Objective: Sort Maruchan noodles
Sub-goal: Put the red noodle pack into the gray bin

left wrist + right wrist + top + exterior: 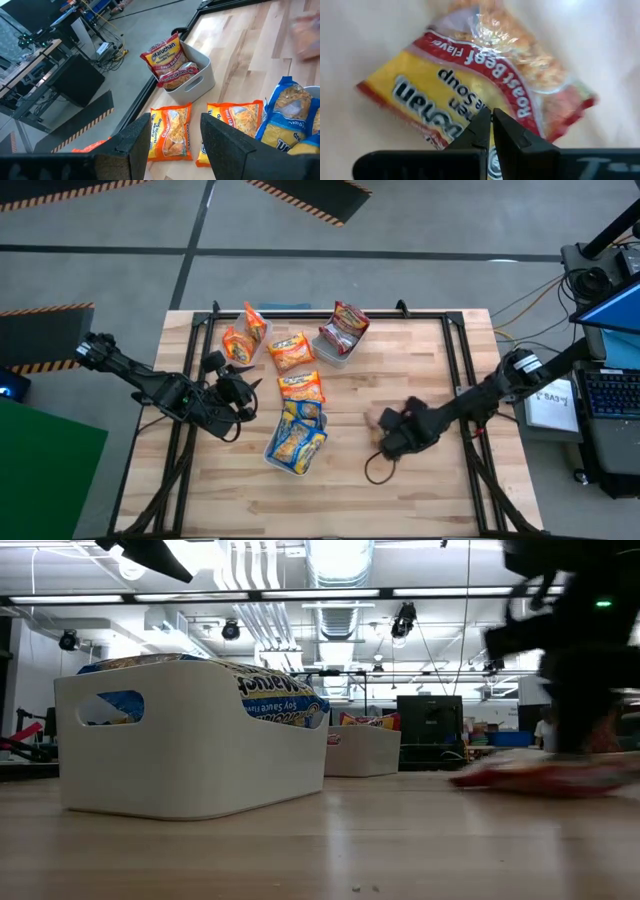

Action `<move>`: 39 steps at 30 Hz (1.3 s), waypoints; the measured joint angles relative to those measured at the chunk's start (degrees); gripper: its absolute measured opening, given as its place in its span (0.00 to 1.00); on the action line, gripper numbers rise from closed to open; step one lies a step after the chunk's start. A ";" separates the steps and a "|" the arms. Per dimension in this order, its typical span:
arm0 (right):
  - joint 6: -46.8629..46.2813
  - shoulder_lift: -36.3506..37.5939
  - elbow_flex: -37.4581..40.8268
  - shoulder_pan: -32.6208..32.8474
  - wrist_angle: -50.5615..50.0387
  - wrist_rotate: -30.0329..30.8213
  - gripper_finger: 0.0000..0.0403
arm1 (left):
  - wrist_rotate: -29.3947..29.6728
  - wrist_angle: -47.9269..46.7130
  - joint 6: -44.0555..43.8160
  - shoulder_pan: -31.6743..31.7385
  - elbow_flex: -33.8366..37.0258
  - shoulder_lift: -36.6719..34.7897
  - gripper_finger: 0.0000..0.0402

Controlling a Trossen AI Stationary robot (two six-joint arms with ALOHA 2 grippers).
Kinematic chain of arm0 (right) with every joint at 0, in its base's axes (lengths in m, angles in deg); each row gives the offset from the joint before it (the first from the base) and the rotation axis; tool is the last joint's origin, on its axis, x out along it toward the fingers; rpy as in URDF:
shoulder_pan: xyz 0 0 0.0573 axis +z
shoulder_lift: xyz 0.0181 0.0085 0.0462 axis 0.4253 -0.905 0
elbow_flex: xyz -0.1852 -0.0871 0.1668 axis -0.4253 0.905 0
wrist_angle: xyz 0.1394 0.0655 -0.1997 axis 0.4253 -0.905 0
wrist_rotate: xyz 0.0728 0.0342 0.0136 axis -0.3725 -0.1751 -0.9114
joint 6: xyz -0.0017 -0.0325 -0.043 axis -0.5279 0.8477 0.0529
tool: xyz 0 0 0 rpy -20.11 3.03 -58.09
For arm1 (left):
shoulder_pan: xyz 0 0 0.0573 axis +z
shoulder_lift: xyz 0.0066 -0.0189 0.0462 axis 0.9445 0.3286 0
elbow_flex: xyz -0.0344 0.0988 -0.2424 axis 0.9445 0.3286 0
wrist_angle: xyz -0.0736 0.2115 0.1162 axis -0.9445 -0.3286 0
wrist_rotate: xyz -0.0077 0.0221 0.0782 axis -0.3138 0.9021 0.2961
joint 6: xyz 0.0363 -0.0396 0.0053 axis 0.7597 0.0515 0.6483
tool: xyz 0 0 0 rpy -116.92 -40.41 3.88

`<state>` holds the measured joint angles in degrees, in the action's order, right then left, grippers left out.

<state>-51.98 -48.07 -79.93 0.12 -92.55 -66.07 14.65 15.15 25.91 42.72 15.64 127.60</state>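
Right gripper (491, 131) is fully closed on a red roast-beef packet (470, 85), carrying it low over the surface (400, 480); left gripper (175, 140) waits part-open, empty.

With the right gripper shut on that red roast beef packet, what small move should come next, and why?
Probably keep the right gripper shut and go on carrying the packet. Its fingers are shut together on the red roast beef packet, which is pinched and moving with them. Closed jaws would let it carry the packet toward the tray holding the other red packets.
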 joint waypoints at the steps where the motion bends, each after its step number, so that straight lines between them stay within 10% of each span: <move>1: 0.45 0.00 -0.35 -0.36 1.63 4.10 0.03 | 0.00 0.02 0.00 0.00 0.00 0.00 0.39; 5: 8.30 0.13 -2.72 -3.38 8.62 13.30 0.03 | -0.01 0.48 0.06 0.00 0.00 0.00 0.39; 21: 25.09 6.38 -2.49 -11.45 9.82 7.45 0.03 | -0.03 7.00 2.25 0.02 0.00 0.28 0.39; 39: 17.49 32.18 17.01 -11.32 23.71 7.47 0.03 | -17.49 55.17 33.95 4.50 0.00 19.99 0.36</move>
<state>-34.49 -15.89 -62.91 -11.19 -68.84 -58.60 -2.84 70.32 59.86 47.22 15.64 147.58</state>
